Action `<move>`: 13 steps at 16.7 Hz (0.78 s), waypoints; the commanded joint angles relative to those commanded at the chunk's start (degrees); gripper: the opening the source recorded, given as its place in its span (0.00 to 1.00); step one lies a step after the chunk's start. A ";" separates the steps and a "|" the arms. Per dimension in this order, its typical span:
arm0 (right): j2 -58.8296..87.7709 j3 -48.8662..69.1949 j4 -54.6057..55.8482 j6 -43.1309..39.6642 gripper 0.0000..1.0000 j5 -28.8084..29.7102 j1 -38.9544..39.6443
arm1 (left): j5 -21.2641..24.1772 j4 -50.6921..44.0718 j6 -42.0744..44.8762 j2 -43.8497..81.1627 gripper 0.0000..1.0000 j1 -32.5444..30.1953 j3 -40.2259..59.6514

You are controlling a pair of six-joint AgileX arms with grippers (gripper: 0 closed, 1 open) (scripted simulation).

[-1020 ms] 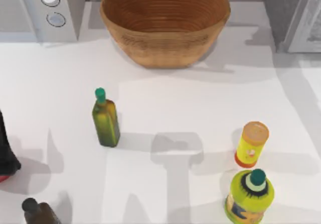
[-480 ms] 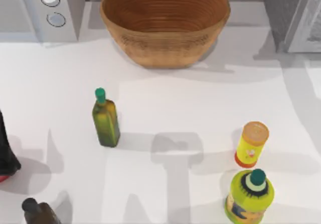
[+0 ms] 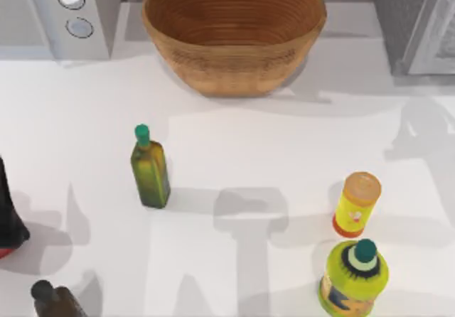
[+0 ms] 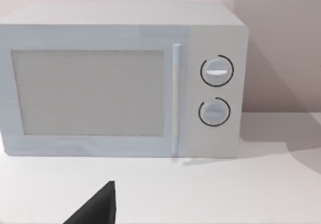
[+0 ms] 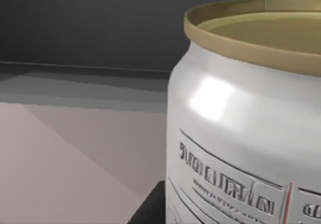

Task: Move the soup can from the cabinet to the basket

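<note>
1. Basket (image 3: pixel 233 29), top view: a wide brown wicker bowl at the far middle of the white counter (image 3: pixel 234 153), its ribbed inside bare. The grey cabinet (image 3: pixel 416 22) with a white-framed door stands at the far right, the white microwave (image 3: pixel 57 15) at the far left. A green bottle (image 3: pixel 149 168) stands left of centre; a yellow orange-lidded canister (image 3: pixel 357 203) and a yellow-green bottle (image 3: pixel 354 274) stand near right; a dark bottle (image 3: pixel 57 299) sits near left.
2. Left wrist view: the microwave (image 4: pixel 120 83) faces the camera, door shut, two round dials beside it. Pincer state: cannot tell.
3. Right wrist view: the soup can (image 5: pixel 246 128) stands upright, very close to the camera, against a dark interior. Pincer state: cannot tell.
</note>
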 joint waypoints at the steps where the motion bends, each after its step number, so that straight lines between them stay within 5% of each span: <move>1: -4.24 -7.15 1.98 -0.04 0.00 -0.64 -0.52 | 0.00 0.00 0.00 0.00 1.00 0.00 0.00; 7: -26.03 -44.28 11.79 0.91 0.00 -3.05 -3.58 | 0.00 0.00 0.00 0.00 1.00 0.00 0.00; 13: -36.64 -61.90 16.24 2.46 0.00 -3.41 -5.38 | 0.00 0.00 0.00 0.00 1.00 0.00 0.00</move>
